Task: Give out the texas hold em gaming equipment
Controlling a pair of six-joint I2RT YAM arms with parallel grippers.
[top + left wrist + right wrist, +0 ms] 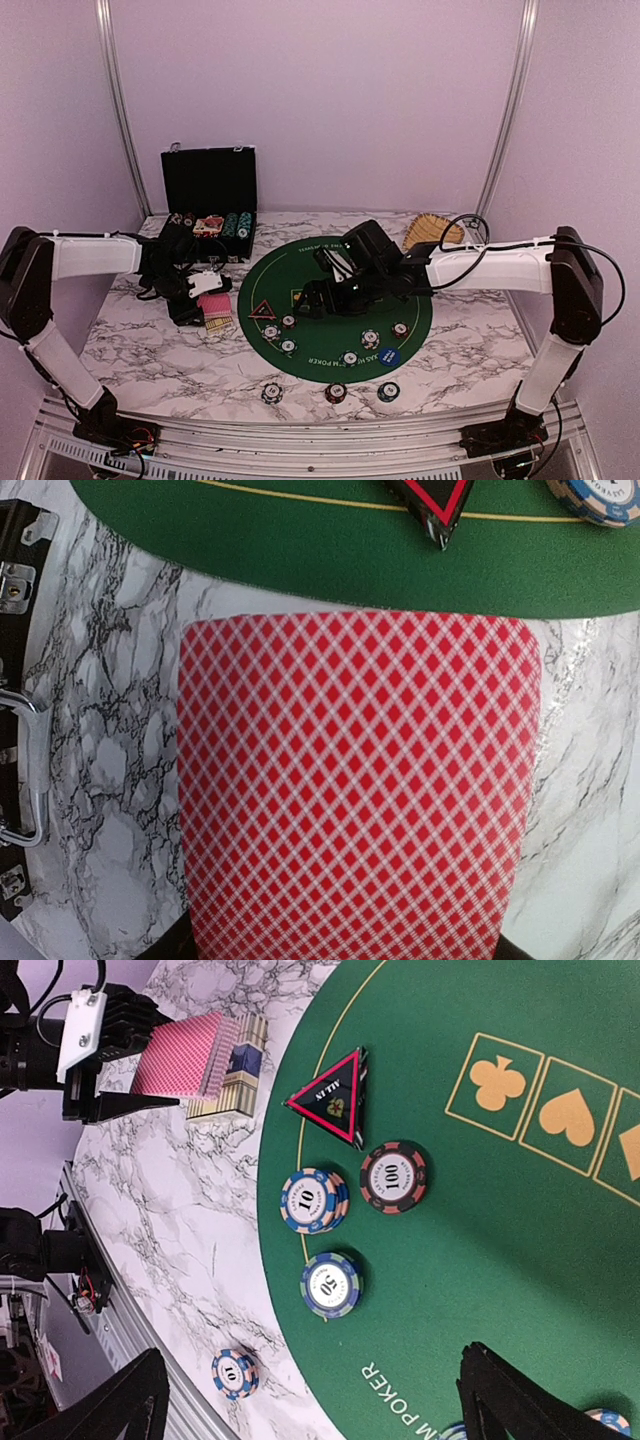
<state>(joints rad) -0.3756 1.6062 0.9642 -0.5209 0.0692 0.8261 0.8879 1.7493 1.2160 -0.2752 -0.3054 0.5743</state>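
My left gripper is shut on red-backed playing cards just left of the round green poker mat. The top card fills the left wrist view and hides the fingers. In the right wrist view the cards sit over a card box. My right gripper is open and empty above the mat's left part. Below it lie a 10 chip stack, a 100 chip, a 50 chip and the red-black triangle marker. A blue button lies near the mat's front.
The open black chip case stands at the back left, and its latch edge shows in the left wrist view. A wicker basket sits at the back right. Three chip stacks lie on the marble in front of the mat.
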